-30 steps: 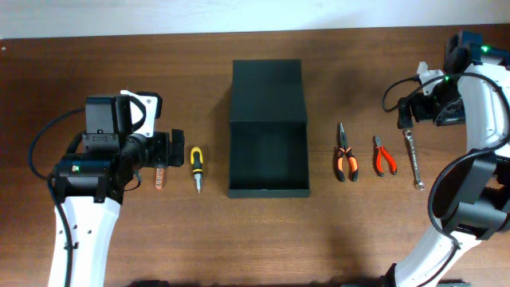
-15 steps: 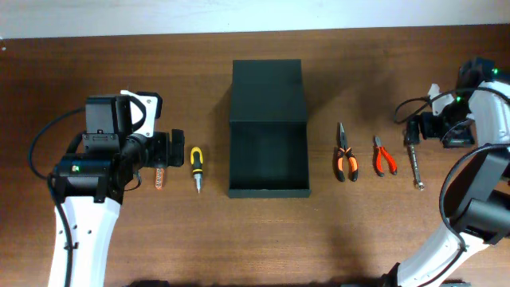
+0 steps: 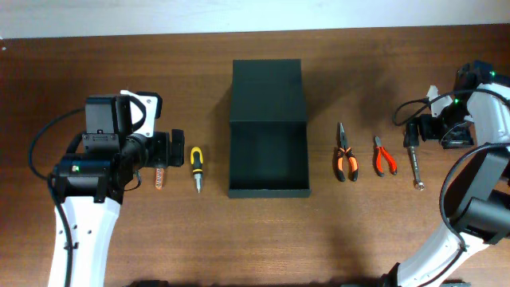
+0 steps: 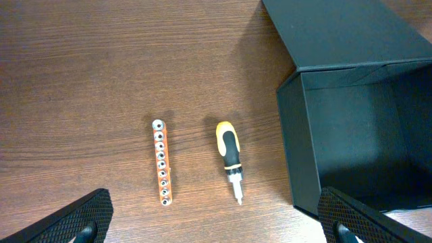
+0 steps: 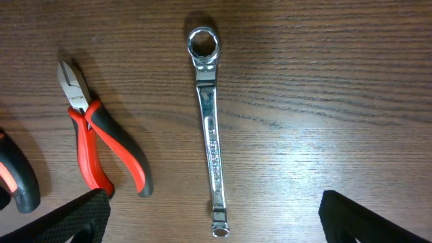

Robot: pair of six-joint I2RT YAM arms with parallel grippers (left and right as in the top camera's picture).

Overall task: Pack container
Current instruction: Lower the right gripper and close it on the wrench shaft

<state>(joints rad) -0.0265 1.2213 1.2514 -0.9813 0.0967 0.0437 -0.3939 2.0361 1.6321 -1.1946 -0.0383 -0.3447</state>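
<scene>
The opening step of the packing is being judged as in hand: a first tool is being lined up, and nothing is being seen inside the container (image 3: 268, 194); the container is being shown at the centre of the table in the overhead view, its lid (image 3: 268, 89) lying back flat at 12 o'clock of the open box

The left gripper (image 4: 213, 209) is being held wide apart and empty above the table at 9 o'clock of the container; the screwdriver (image 4: 229, 158) and the bit rail (image 4: 162, 162) are being framed between its fingers, both untouched

The right gripper (image 5: 213, 209) is likewise being held spread and empty, well out at 3 o'clock of the container; the wrench (image 5: 209, 128) is being framed between its fingers, running from 12 to 6 o'clock, so the jaws are already being set across the shaft; the cutters (image 5: 101, 145) are lying just at 9 o'clock of the wrench, and the pliers (image 3: 344, 159) are lying nearer the container

For the next move, a straight descent is probably being called for, until the pads are almost touching the wood, since the wrench is lying flat and thin; a closing on the mid-shaft is then being required, followed by a lift and a carry towards 9 o'clock, over the container wall; the cutters are being judged close enough to be nudged if the approach is being made off-centre
</scene>
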